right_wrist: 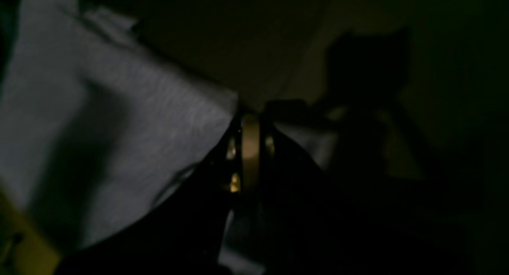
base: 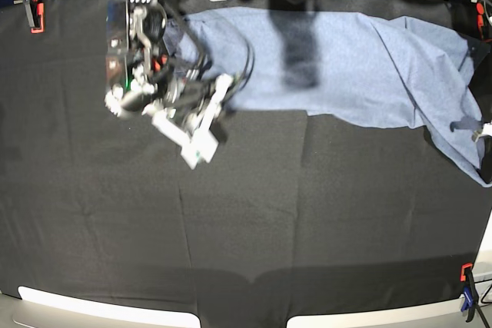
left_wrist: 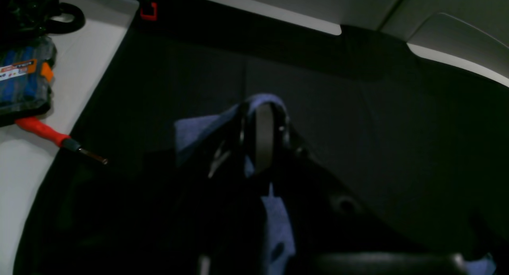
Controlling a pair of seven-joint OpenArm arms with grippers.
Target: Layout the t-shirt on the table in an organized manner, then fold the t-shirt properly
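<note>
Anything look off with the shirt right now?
Yes. The t-shirt is stretched into a long strip along the table's far edge, wrinkled, its right end held up near the table's right side. It isn't laid out flat.

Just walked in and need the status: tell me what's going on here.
A two-armed robot is spreading a t-shirt on the table. The right gripper and left gripper are each shut on an edge of the shirt. It lies stretched in a long band across the far side of the table, still wrinkled and bunched at one end. No fold shows yet.
</note>
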